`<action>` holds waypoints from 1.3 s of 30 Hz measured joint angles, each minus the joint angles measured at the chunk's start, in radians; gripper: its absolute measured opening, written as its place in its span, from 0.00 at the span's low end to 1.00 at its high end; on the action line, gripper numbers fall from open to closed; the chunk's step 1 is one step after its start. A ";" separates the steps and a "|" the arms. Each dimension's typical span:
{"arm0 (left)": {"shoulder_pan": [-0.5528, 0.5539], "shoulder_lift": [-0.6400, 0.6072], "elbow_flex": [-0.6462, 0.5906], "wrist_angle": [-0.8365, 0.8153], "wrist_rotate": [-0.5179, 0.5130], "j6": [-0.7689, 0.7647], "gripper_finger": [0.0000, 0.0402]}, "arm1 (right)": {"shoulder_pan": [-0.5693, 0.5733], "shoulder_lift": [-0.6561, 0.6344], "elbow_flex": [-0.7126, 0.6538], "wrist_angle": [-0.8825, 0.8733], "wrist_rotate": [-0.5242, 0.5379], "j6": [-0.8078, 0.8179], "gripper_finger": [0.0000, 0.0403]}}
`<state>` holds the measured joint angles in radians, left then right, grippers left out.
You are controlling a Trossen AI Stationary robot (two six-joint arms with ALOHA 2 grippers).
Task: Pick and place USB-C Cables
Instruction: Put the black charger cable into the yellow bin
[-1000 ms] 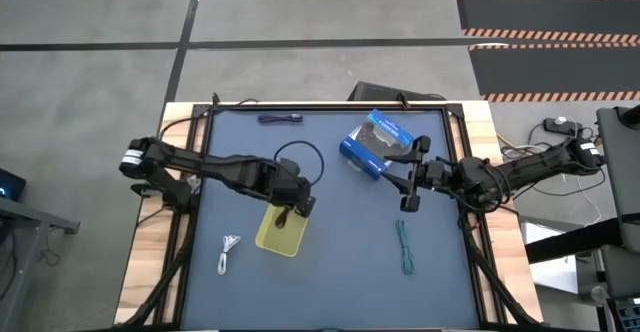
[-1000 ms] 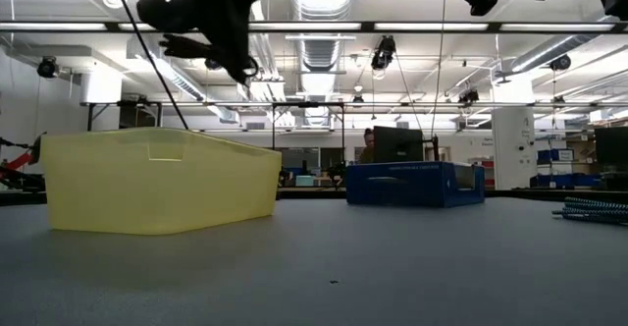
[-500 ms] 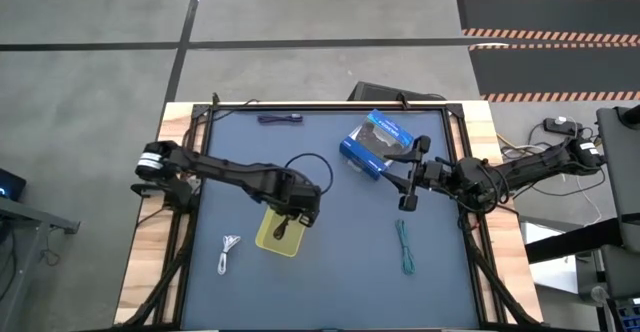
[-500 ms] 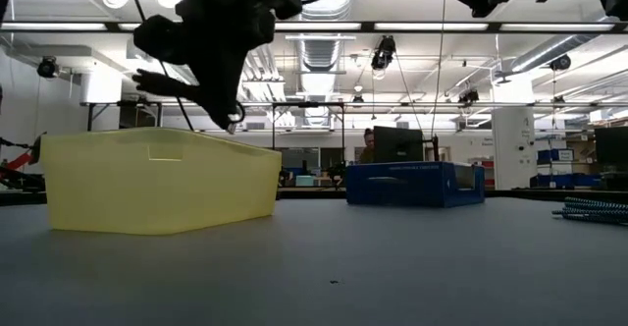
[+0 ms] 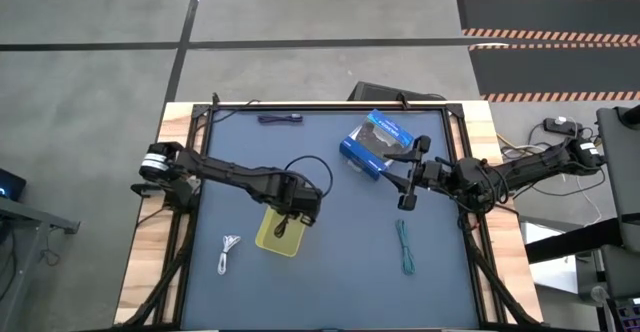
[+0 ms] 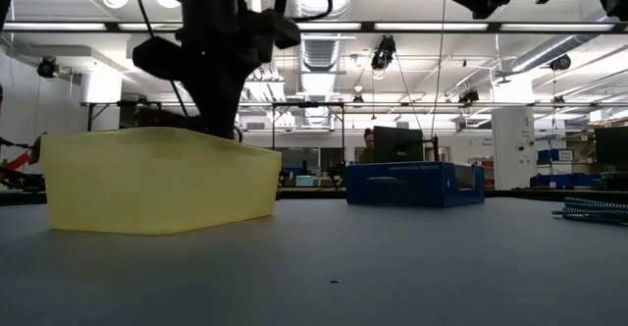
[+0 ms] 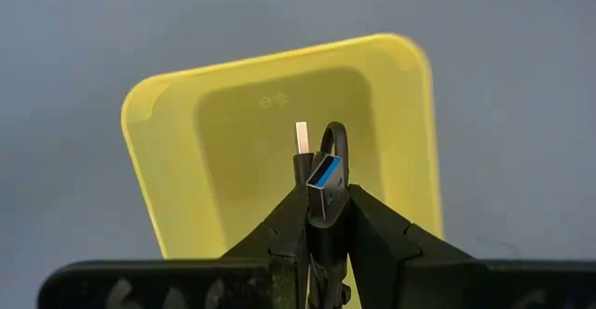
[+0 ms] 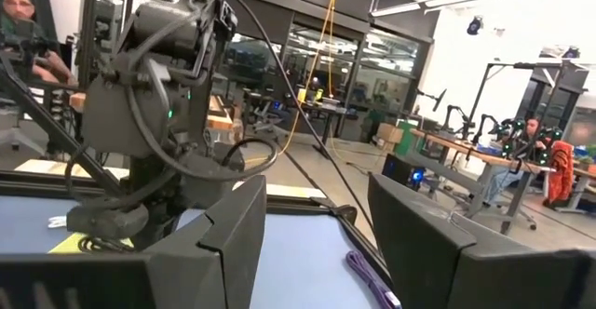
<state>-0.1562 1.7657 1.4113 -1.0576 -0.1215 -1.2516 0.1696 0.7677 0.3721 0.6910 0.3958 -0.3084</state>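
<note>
My left gripper (image 5: 290, 212) stands over the yellow tray (image 5: 280, 230), shut on the black USB-C cable (image 7: 322, 171), whose end hangs down into the tray (image 5: 281, 228). In the low view the gripper (image 6: 221, 120) reaches down to the tray's rim (image 6: 157, 135). The white cable (image 5: 230, 252) lies left of the tray on the mat. The teal cable (image 5: 405, 245) lies at the near right. The purple cable (image 5: 282, 119) lies at the far edge. My right gripper (image 5: 402, 179) is open and empty beside the blue box (image 5: 378, 142). My left gripper pinches the black cable between its two fingers (image 7: 372, 225), close behind the plug ends (image 7: 324, 173), which stick out past the fingertips. The fingers point down over the tray's inside. Whether the cable touches the tray's floor, I cannot tell.
The blue and black retail box (image 6: 412, 184) stands at the far right of the mat. The tray's wall (image 6: 157, 184) rises near the left gripper. The arm's own black lead loops beside its wrist (image 5: 312, 169). Wooden table edges and a frame border the mat (image 5: 330, 272).
My left gripper has gone down, from above the tray to its rim. It has stayed shut on the black cable, whose end has sunk into the tray.
</note>
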 joint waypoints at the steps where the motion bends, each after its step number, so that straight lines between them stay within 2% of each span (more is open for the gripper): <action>1: 0.000 0.000 -0.012 0.011 0.000 -0.002 0.10 | 0.000 0.000 0.000 0.000 0.000 -0.001 0.45; 13: -0.001 0.000 -0.122 0.139 0.000 -0.025 0.10 | 0.000 0.000 0.000 -0.006 0.000 -0.006 0.45; 22: -0.004 0.000 -0.182 0.178 -0.069 -0.022 0.10 | 0.000 0.000 0.000 -0.009 0.017 -0.008 0.45; 39: -0.024 0.000 -0.191 0.190 -0.087 -0.024 0.10 | 0.000 0.001 0.000 -0.023 0.043 -0.015 0.45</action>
<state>-0.1799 1.7657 1.2205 -0.8674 -0.2081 -1.2755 0.1692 0.7685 0.3721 0.6677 0.4385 -0.3233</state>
